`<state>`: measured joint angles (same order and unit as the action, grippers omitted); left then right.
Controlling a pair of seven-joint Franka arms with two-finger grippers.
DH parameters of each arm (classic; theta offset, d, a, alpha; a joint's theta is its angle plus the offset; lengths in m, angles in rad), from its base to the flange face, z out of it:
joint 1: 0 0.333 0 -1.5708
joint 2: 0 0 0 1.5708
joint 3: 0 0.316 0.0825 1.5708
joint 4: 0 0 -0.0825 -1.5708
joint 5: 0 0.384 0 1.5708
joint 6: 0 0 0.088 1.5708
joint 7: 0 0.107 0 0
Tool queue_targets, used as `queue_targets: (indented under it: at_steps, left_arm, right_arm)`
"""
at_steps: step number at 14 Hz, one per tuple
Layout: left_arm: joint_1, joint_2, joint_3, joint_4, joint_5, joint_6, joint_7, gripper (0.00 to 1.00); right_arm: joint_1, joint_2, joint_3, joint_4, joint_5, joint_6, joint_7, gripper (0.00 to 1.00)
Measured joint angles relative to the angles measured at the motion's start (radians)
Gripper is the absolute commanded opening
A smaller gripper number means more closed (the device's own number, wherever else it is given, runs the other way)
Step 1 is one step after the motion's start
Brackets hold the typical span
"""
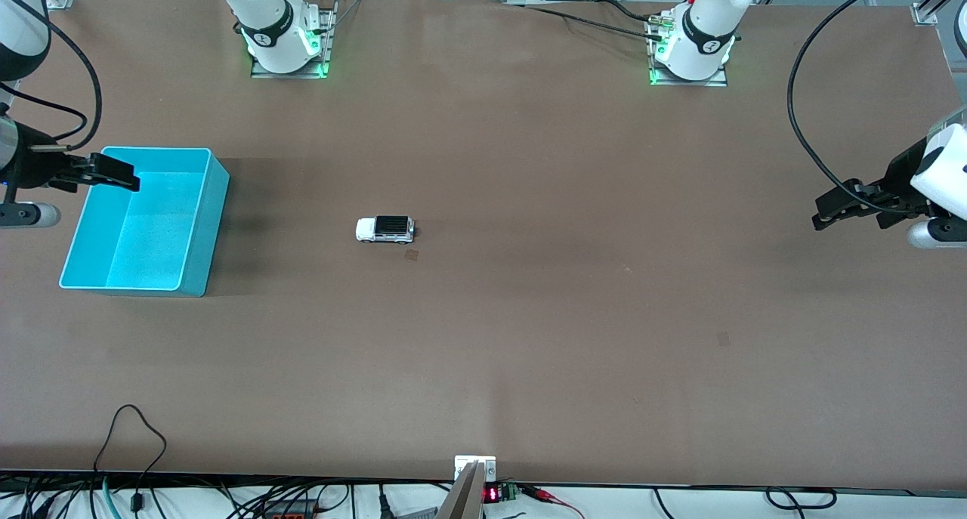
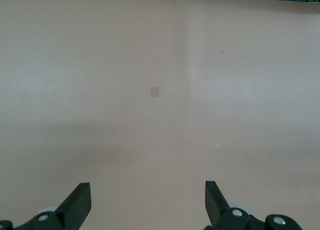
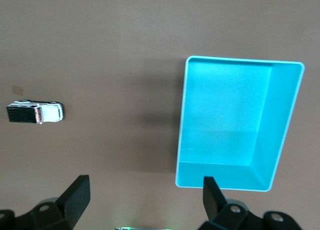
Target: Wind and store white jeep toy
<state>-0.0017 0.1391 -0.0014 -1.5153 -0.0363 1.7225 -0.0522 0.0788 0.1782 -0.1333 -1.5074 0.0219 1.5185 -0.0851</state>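
Bare brown table (image 1: 529, 368) fills the ground nearest the front camera; nothing lies on that stretch. White jeep toy (image 1: 385, 230) sits on its wheels mid-table, toward the right arm's end, well apart from both arms. Cyan bin (image 1: 198, 232) stands near that same end, its inside showing nothing.

Right pincer (image 1: 113, 173) hangs over the bin's rim, jaws spread, holding nothing. Left pincer (image 1: 831, 209) waits over bare table at the left arm's end, jaws likewise spread, nothing between them.

Step in hand, as I judge it: the start; toy not yet touched or wound. Next move calls for an arm to reach the toy and grip its narrow body across the sides.

Toy's long axis runs lengthwise along the table, arm's end to arm's end. White hood points toward the bin; black roof sits toward the left arm's end.
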Motion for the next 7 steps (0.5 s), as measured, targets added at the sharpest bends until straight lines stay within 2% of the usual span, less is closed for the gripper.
queue_targets:
  at_steps: [7]
  left_arm:
    - [0.000,-0.089,-0.021,-0.062,0.000,-0.013,0.000,1.00]
  right_arm:
    - [0.006,0.017,0.007,-0.004,0.013,-0.055,-0.002,1.00]
